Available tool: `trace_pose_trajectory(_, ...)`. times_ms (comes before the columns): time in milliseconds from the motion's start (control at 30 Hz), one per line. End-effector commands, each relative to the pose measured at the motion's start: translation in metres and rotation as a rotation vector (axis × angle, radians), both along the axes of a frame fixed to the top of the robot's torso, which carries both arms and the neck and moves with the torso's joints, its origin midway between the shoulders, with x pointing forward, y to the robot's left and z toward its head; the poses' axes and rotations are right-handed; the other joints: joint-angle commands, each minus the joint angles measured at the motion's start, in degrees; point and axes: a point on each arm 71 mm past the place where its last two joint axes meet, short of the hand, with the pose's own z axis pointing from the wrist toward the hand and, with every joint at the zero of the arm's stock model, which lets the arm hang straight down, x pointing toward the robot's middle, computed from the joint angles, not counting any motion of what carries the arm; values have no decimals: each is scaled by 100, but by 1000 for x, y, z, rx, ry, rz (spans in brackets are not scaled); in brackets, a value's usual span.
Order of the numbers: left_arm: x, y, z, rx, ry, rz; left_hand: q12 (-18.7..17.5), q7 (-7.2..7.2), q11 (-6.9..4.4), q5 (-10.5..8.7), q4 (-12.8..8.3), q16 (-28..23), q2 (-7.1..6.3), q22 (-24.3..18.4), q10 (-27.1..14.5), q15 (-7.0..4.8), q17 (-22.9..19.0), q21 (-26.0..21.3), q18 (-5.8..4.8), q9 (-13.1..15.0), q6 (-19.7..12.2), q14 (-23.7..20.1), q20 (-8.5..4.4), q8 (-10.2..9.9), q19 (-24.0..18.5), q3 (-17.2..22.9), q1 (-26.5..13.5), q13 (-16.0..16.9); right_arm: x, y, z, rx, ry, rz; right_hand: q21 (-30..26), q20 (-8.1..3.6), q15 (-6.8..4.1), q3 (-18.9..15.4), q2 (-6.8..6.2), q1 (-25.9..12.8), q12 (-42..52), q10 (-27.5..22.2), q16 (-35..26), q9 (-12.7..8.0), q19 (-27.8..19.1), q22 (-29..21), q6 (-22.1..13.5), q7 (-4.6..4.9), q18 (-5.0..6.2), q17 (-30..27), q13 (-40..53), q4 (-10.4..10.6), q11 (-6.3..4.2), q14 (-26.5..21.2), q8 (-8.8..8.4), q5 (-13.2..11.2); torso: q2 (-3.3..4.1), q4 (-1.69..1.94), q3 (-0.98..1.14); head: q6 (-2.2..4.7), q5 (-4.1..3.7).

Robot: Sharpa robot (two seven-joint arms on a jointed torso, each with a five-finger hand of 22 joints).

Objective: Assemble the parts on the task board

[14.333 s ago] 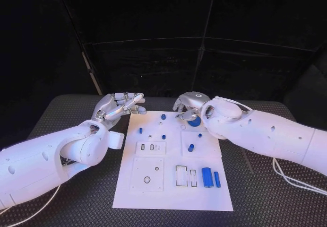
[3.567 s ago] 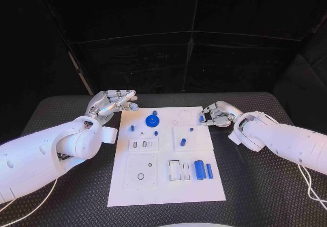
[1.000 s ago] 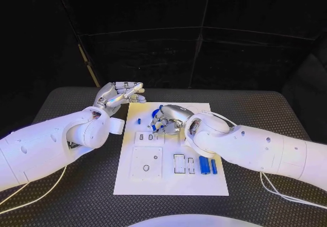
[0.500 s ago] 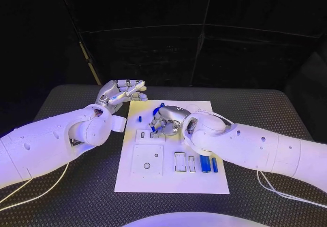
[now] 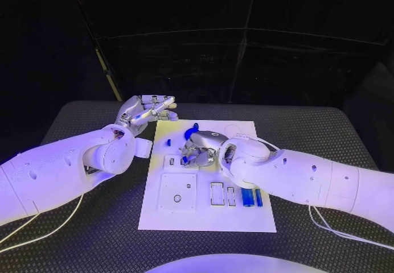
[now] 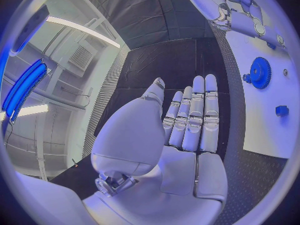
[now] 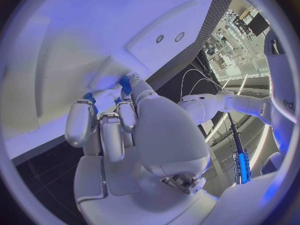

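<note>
Now my right silver hand (image 5: 200, 149) pinches a small blue peg (image 7: 125, 84) low over the white task board (image 5: 207, 219) mid-worktop; my left silver hand (image 5: 146, 114) hovers spread off its far corner. If I've tilted it, the peg could jam or slip loose.

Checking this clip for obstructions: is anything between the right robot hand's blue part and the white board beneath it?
Nothing visible. The right robot hand holds a small blue part just above the board; the surface under it looks bare.

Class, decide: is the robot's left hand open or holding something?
Open: the left hand shows straight fingers and nothing in its palm.
</note>
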Motion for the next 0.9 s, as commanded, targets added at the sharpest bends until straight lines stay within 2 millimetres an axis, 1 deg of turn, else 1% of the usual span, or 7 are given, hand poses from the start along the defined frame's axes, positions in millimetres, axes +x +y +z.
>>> trace_pose_trajectory(33,0,-2,1,-5,-4,-15,-18,15,6,-21,-20,-39,41,-8,-35,18,9,-33,24,-2,15,-13,5,-33,-4,-9,12,-9,-1,0,-4,-26,12,15,-35,-8,-38,47,29,-30,-28,50,-17,11,-21,-4,100,-72,-64,913,-11,-3,-98,458,28,-15,0,-1,3,-5,8)
trace_pose_trajectory(167,0,-2,1,-5,-4,-15,-18,15,6,-21,-20,-39,41,-8,-35,18,9,-33,24,-2,15,-13,5,-33,-4,-9,12,-9,0,-1,-4,-31,15,12,-36,-7,-38,51,26,-38,-35,46,-20,9,-22,-5,94,-70,-64,907,-18,-1,-98,457,24,-19,-2,1,2,-14,19)
trace_pose_trajectory(433,1,-1,1,-5,-4,-14,-18,15,6,-21,-20,-39,41,-8,-35,18,9,-33,24,-2,15,-13,5,-33,-4,-9,12,-9,1,-4,-5,-45,8,-1,-40,-7,-37,55,20,-46,-36,45,-20,6,-28,-13,85,-68,-63,907,-17,-1,-96,457,17,-21,-1,-1,2,-24,10)
trace_pose_trajectory(500,1,-1,1,-5,-4,-14,-18,15,6,-21,-20,-39,41,-8,-35,18,9,-33,24,-2,15,-13,5,-33,-4,-9,12,-9,1,-6,-5,-53,5,-5,-42,-6,-35,61,11,-55,-53,32,-22,3,-29,-14,72,-63,-63,904,-34,-1,-94,456,8,-21,-3,-1,-1,-29,6)
trace_pose_trajectory(900,1,-1,1,-4,-3,-13,-18,15,6,-21,-20,-39,41,-8,-35,18,9,-33,24,-2,15,-13,5,-33,-4,-9,12,-9,2,-8,-7,-88,5,-11,-59,2,-23,85,-42,-100,-87,4,-32,-10,-47,-41,18,-39,-58,888,-60,-2,-76,452,-31,-7,-1,4,1,-41,7)
